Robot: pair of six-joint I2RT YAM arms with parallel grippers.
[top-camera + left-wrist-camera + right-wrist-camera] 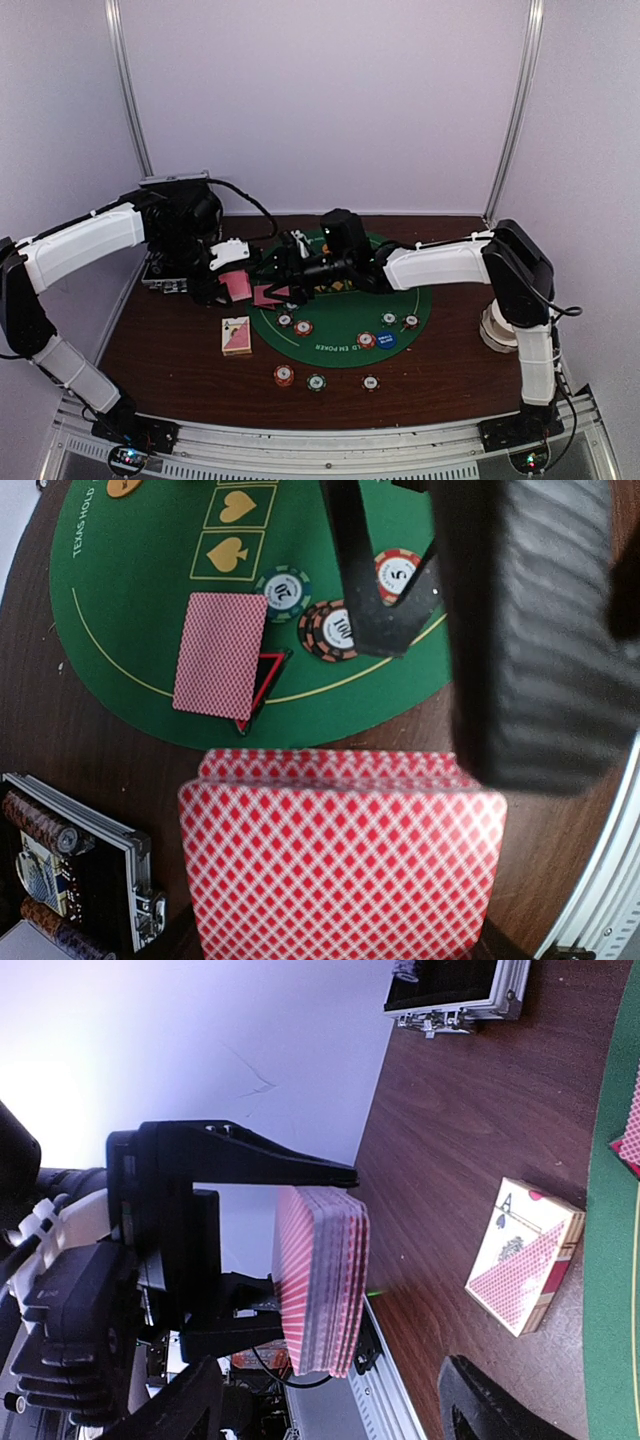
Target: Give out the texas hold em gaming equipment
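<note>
My left gripper is shut on a deck of pink-red-backed playing cards, held on edge above the wood left of the mat. Its black fingers clamp the deck top and bottom. My right gripper is open and faces the deck, its fingertips short of the cards. One card lies face down on the mat, over a black-red triangle. Striped chips lie next to it. Three more chips lie on the wood in front of the mat.
The round green felt mat also carries a blue disc and an orange disc. A card box lies on the wood at front left. The silver-edged case stands at the left, and a white stack at the right edge.
</note>
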